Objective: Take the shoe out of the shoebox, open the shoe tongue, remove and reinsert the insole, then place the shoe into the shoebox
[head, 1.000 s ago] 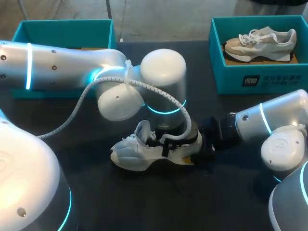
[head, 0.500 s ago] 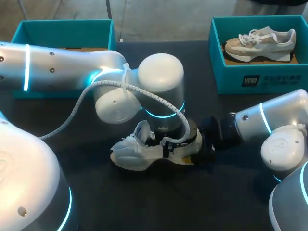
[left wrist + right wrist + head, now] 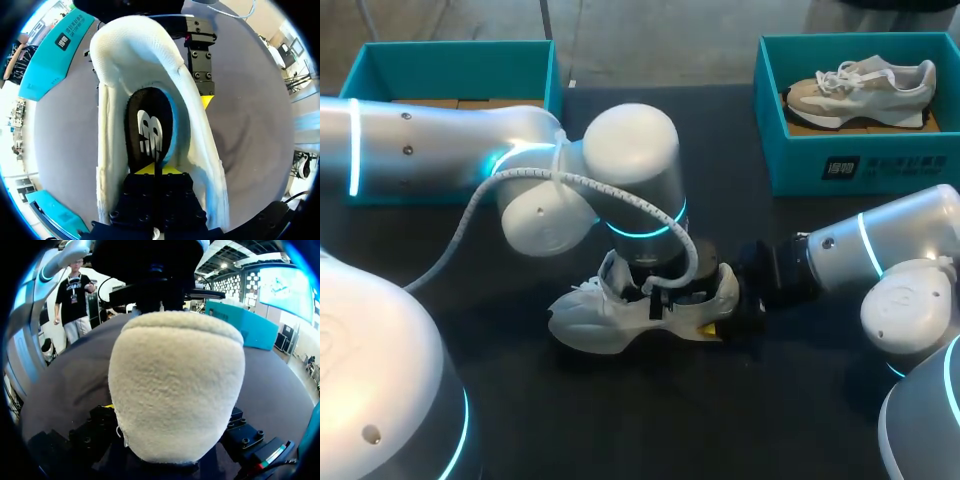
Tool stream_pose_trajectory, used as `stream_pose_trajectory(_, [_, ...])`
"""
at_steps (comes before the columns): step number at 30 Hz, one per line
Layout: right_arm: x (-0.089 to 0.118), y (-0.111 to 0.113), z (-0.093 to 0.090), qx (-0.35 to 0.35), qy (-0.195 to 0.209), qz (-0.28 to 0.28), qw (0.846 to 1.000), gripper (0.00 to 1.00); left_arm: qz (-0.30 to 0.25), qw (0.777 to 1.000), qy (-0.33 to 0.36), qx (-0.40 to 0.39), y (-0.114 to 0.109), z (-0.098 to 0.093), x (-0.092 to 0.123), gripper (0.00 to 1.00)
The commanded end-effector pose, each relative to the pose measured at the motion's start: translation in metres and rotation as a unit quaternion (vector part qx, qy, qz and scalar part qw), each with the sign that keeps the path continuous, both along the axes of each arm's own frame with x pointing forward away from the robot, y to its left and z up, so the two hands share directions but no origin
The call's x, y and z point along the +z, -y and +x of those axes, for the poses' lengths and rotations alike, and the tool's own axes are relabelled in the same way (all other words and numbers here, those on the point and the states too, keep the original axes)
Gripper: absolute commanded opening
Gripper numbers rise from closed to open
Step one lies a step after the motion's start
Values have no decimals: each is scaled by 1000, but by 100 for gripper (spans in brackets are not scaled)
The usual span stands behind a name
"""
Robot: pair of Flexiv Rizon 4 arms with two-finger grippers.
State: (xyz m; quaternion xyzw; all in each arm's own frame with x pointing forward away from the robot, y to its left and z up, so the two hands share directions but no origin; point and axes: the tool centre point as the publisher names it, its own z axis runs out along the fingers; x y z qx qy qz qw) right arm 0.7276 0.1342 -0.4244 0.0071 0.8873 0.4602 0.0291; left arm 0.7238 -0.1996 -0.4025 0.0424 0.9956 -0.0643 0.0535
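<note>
A white shoe lies on its sole in the middle of the black table, toe to the left. My left gripper points down into its opening, the yellow tips pinched together on the near end of the black insole, which lies flat inside. From the right, my right gripper stands wide around the heel, a finger pressed on the shoe's outer side. In the head view the left wrist hides the shoe's opening.
A teal shoebox stands at the back left. Another teal box at the back right holds a beige shoe. The black table lies bare in front of the white shoe.
My left gripper has closed its fingers inside the shoe and the left arm has shifted a little to the left. The right arm has kept still.
</note>
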Motion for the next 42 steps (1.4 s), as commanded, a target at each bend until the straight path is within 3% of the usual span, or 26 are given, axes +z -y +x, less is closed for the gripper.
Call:
stream_pose_trajectory(1, [-2,-1,-1,-1,1,-2,1000,0,-16,1000,-11,-8,-11,5,14,0])
stream_pose_trajectory(24, [-2,-1,-1,-1,1,-2,1000,0,-83,992,-72,-66,-10,-12,62,0])
stream_pose_trajectory(42, [-2,-1,-1,-1,1,-2,1000,0,-128,988,-52,-71,6,-12,91,0])
